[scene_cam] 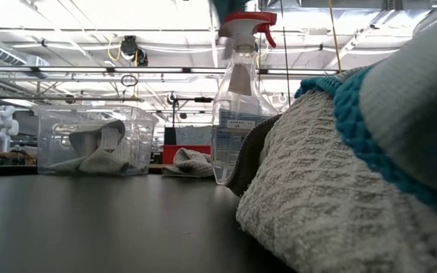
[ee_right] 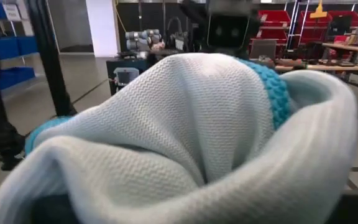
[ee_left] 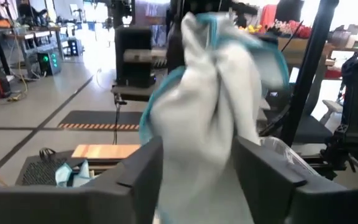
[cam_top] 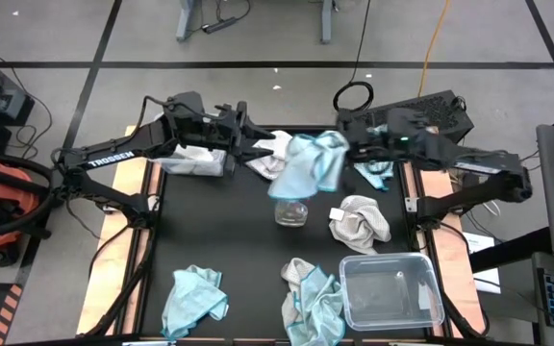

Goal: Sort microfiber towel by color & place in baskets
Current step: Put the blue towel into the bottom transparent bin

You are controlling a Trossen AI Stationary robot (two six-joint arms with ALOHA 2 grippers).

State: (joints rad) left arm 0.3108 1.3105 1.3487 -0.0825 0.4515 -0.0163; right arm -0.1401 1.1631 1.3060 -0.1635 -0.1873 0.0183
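Observation:
A light blue towel point(cam_top: 308, 163) hangs bunched in the air between my two grippers, above a spray bottle point(cam_top: 291, 211). My right gripper point(cam_top: 346, 149) reaches in level from the table's right and is shut on the towel. My left gripper point(cam_top: 263, 146) comes level from the left and is open, with the towel point(ee_left: 210, 93) just beyond its fingertips point(ee_left: 145, 171). One clear basket point(cam_top: 200, 161) under the left arm holds a grey towel point(scene_cam: 97, 148). The other basket point(cam_top: 390, 258) stands near right. My right gripper holds the light blue towel by its right-hand end point(cam_top: 337, 146), coming at it level from the table's right. The cloth point(ee_right: 185, 124) drapes over the fingers and hides the place of contact. The towel hangs slack, lifted clear of the table. My left gripper: I cannot tell whether its open fingers touch the cloth.
A white towel point(cam_top: 272, 154) lies at the far middle and a grey one point(cam_top: 359, 221) right of the bottle. Blue towels lie near left point(cam_top: 195, 293), near middle point(cam_top: 311, 298) and under the right arm point(cam_top: 373, 175).

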